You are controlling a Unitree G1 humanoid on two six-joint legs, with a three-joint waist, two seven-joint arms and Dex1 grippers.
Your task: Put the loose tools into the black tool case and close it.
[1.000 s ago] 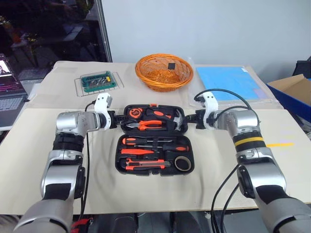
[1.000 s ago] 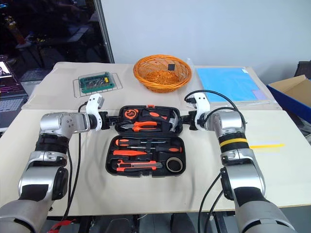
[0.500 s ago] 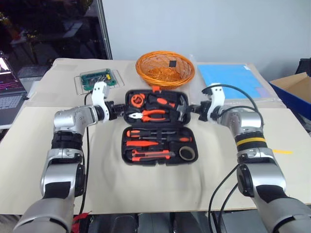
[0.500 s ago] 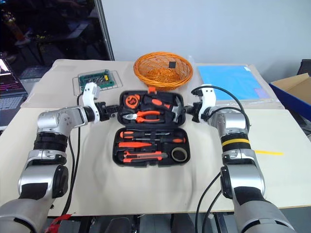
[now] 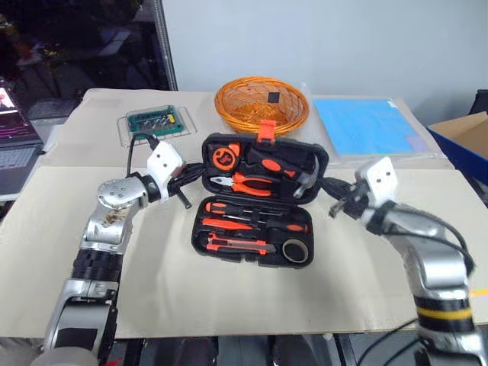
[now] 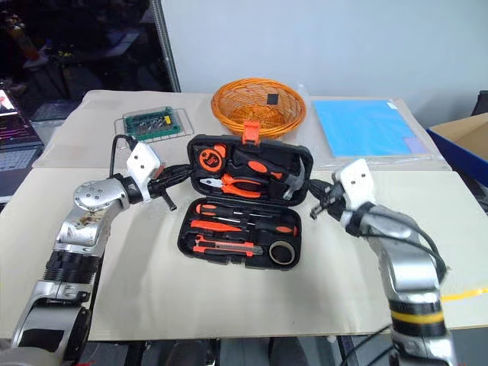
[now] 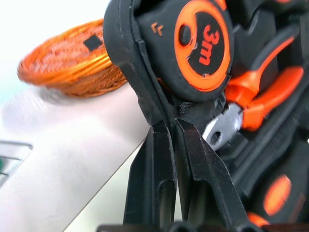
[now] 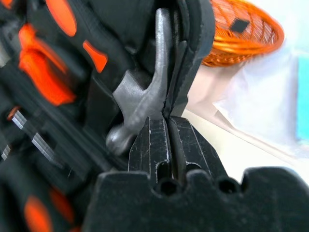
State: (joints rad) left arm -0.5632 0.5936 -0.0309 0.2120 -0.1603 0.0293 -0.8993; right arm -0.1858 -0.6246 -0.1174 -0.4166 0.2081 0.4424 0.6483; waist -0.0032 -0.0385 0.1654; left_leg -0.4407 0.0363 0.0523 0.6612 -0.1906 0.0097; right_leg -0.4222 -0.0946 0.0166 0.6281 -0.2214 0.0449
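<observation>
The black tool case [image 5: 259, 202] sits mid-table before the orange basket [image 5: 261, 105], its lid now tipped up steeply — a second ago it lay nearly flat. The left gripper [image 5: 194, 177] and right gripper [image 5: 326, 185] pinch the lid's side edges, fingers together, both drawn back and raised.

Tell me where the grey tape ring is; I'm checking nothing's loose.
In the left eye view, the grey tape ring sits in the black tool case's lower half, at its right end, just right of the utility knife.
</observation>
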